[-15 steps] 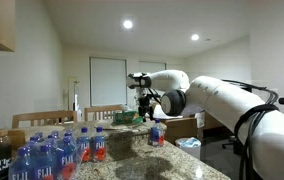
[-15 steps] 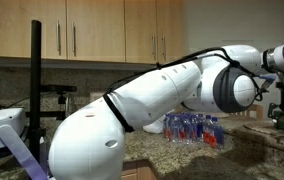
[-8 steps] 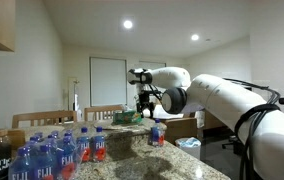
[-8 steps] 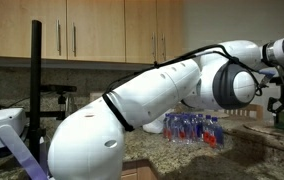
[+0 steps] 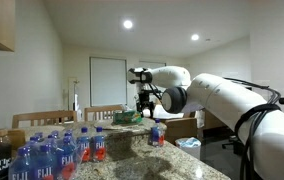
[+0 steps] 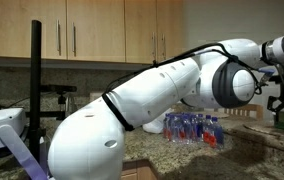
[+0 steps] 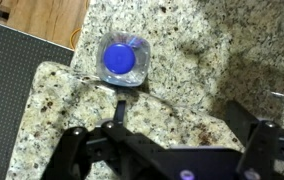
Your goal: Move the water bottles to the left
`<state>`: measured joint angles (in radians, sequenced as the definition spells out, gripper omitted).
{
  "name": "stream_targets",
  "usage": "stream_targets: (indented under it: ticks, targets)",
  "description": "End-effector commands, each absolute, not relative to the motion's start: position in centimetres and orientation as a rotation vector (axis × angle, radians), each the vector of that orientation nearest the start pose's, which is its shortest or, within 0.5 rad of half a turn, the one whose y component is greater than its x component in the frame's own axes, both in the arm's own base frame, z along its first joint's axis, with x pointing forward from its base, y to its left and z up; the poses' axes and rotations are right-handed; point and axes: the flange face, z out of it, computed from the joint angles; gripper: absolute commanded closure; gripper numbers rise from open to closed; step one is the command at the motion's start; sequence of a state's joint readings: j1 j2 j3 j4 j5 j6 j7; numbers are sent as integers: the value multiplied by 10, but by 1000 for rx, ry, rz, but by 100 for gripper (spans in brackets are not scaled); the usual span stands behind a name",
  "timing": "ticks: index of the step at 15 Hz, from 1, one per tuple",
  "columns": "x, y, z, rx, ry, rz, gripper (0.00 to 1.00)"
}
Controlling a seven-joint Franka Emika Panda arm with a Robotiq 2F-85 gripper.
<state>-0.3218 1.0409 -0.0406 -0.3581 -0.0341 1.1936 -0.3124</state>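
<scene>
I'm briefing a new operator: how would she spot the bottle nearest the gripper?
Find the granite counter, then its far corner below the gripper. The small blue-capped water bottle stands there alone, upright, while the other bottles crowd together at the near end.

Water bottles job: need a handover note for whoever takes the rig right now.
The gripper is open and empty, hovering above the lone bottle without touching it.
The lone bottle stands upright near the counter corner, apart from the rest.
The other bottles are clustered beside the FIJI pack.
Done: cannot tell which bottles have been moved.
Left: probably descend, grasp the lone bottle and carry it left.
</scene>
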Motion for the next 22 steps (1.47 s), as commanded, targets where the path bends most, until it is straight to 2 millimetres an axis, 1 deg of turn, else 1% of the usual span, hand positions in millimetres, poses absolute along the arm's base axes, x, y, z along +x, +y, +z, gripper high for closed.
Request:
stream_targets:
  ticks: [1,2,5,10,17,18,22]
  targets:
    - [699,-259,435,-3104,98,344,0]
    - [698,-263,431,-3099,109,348,0]
    - [694,-274,428,-3088,138,352,0]
    - [684,-296,426,-3073,172,370,0]
    - [674,-307,420,-3052,167,442,0]
    - [669,-312,418,-3040,165,464,0]
    - [657,-320,410,-2996,169,556,0]
